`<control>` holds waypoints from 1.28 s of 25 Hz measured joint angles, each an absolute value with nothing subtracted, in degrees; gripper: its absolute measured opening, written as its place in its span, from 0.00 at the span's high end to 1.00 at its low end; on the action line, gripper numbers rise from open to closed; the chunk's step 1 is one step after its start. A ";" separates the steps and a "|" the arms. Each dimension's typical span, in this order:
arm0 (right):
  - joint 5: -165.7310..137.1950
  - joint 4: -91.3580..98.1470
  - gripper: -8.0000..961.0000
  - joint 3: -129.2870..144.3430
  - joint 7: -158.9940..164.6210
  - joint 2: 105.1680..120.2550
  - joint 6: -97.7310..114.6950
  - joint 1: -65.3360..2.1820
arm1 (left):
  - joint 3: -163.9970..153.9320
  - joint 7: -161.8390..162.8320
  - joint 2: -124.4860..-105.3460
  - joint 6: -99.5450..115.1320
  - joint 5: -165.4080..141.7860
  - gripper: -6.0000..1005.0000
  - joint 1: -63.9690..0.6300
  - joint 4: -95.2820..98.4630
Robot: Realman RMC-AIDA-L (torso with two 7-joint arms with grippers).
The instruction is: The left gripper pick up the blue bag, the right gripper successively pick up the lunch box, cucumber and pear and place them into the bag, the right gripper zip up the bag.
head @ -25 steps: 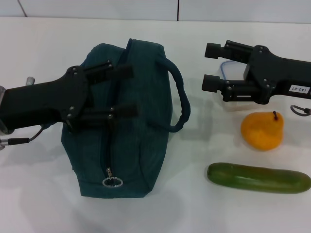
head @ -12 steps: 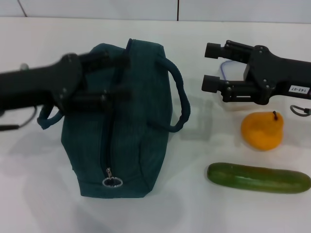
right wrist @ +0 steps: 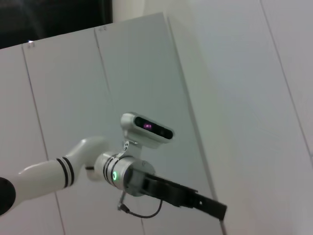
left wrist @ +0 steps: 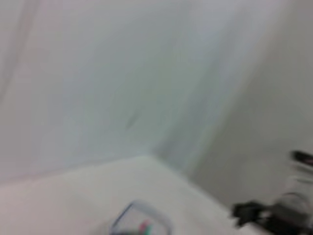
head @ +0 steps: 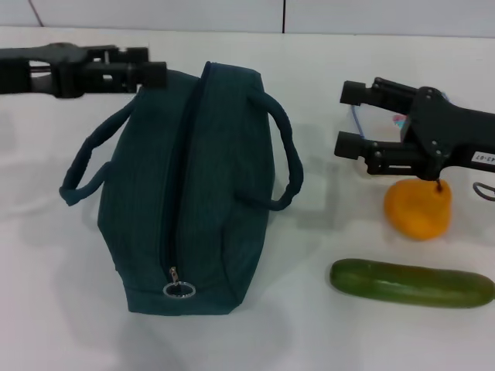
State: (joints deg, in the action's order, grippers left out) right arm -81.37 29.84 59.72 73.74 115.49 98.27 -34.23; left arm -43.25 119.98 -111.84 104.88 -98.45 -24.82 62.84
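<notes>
The blue bag (head: 193,193) lies on the white table, zipped shut, with its ring pull (head: 179,290) at the near end. Its two loop handles fall to either side. My left gripper (head: 155,65) hovers edge-on at the bag's far left corner, fingers wide open, holding nothing. My right gripper (head: 349,118) is open and empty to the right of the bag. It hangs over the lunch box (head: 384,124), which shows between its fingers. The pear (head: 418,209) sits just nearer than that gripper. The cucumber (head: 411,283) lies nearer still. The left wrist view shows the lunch box (left wrist: 141,224), blurred.
The table's far edge meets a pale wall behind the bag. In the right wrist view the left wrist camera (right wrist: 146,128) and the left arm show against wall panels. A black cable loops by the right wrist.
My left gripper has swung from above the bag's middle to its far left corner and turned edge-on. My right gripper has shifted slightly right, now above the pear's stem.
</notes>
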 joint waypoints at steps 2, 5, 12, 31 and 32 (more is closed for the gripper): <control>-81.25 29.88 0.08 59.60 73.68 115.48 98.18 -33.73 | -42.89 125.74 -111.88 103.98 -101.92 0.13 -25.25 65.10; -80.99 29.77 0.08 59.44 73.28 115.43 98.04 -33.10 | -42.86 133.69 -111.70 103.81 -107.19 0.13 -25.83 68.29; -80.89 29.83 0.08 58.07 72.58 115.40 97.99 -32.19 | -43.02 143.55 -110.51 104.31 -114.52 0.13 -27.09 75.11; -80.76 29.73 0.08 58.01 72.10 115.40 98.00 -32.69 | -45.05 148.85 -110.25 109.25 -119.98 0.13 -29.01 73.42; -80.76 29.72 0.08 58.01 72.10 115.42 98.01 -32.67 | -45.44 148.95 -110.25 109.25 -120.04 0.13 -29.29 73.01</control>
State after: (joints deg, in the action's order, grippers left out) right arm -80.76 29.72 58.01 72.10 115.42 98.01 -32.67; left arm -45.44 148.95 -110.25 109.25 -120.04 -29.29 73.01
